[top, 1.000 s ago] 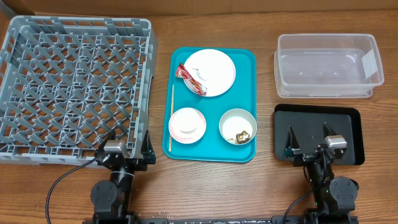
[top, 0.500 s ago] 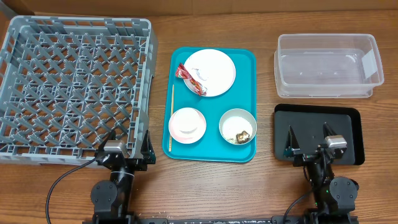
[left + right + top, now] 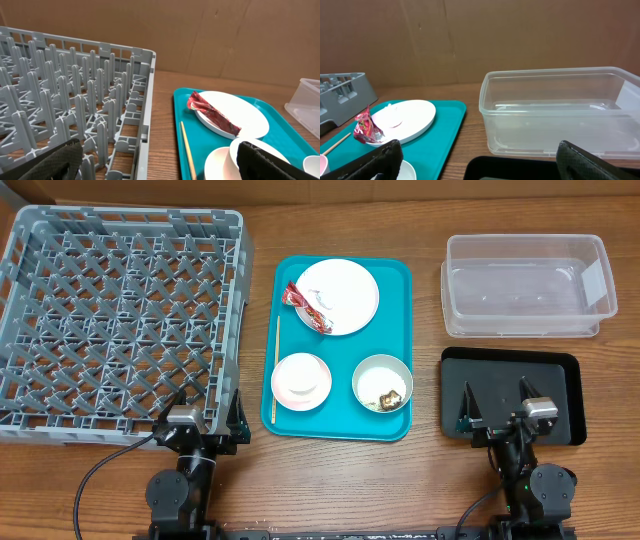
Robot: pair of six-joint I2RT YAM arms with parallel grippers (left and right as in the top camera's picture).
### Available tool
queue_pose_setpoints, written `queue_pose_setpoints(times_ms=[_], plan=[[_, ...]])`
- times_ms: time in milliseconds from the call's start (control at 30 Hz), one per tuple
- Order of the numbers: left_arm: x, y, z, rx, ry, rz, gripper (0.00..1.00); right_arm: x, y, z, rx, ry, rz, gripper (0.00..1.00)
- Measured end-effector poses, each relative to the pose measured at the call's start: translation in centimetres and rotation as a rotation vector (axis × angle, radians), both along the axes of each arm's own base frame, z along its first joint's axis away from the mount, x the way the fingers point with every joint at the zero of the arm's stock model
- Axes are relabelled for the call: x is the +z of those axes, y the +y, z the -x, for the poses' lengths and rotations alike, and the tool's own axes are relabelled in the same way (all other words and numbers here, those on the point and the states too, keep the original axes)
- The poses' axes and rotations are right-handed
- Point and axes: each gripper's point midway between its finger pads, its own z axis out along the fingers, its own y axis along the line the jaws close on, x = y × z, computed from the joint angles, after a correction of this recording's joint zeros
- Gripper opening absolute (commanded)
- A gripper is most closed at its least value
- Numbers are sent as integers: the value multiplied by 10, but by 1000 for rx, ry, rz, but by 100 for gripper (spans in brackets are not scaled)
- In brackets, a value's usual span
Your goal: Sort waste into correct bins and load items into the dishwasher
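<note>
The teal tray [image 3: 340, 415] holds a white plate [image 3: 345, 292] with a red wrapper [image 3: 302, 304] and a small white paper [image 3: 322, 302] on it. It also holds a pink bowl [image 3: 301, 380] with a white cup [image 3: 233, 152] in it, and a grey-white bowl [image 3: 380, 380] with a brown lump [image 3: 391, 395]. Rice grains are too small to tell. The grey rack [image 3: 120, 310] stands left, the clear tub [image 3: 525, 285] back right, the black tray [image 3: 555, 395] front right. My left gripper [image 3: 208, 412] is open and empty at the rack's near corner. My right gripper [image 3: 497, 402] is open and empty over the black tray.
A thin wooden stick [image 3: 276, 370] lies along the teal tray's left edge. Bare wood shows between the rack [image 3: 75, 100] and the teal tray [image 3: 180, 100], and between the teal tray [image 3: 445, 130] and the tub [image 3: 555, 110]. A brown wall stands behind.
</note>
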Motion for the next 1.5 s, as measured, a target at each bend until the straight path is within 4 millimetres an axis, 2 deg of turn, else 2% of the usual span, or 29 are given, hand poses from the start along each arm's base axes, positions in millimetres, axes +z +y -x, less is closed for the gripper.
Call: queue_pose_setpoints(times_ms=[433,667,800,867,1033,1167,1400,1500], plan=[[1,0,0,0,-5,0,100,2,0,0,0,-8,-7,100],[-1,0,0,0,7,1,100,5,0,0,-1,-9,-93,100],[-3,0,6,0,71,2,100,7,1,0,1,-10,-147,100],[-3,0,10,1,109,3,100,15,1,1,7,-21,-169,100],[17,2,22,16,139,2,100,48,3,4,18,-41,-196,100],[30,5,31,35,203,-1,100,59,4,-1,14,42,-201,100],[50,12,33,73,368,-10,100,77,12,-28,37,266,-199,100],[52,13,33,76,471,-12,100,83,20,-42,74,375,-177,100]])
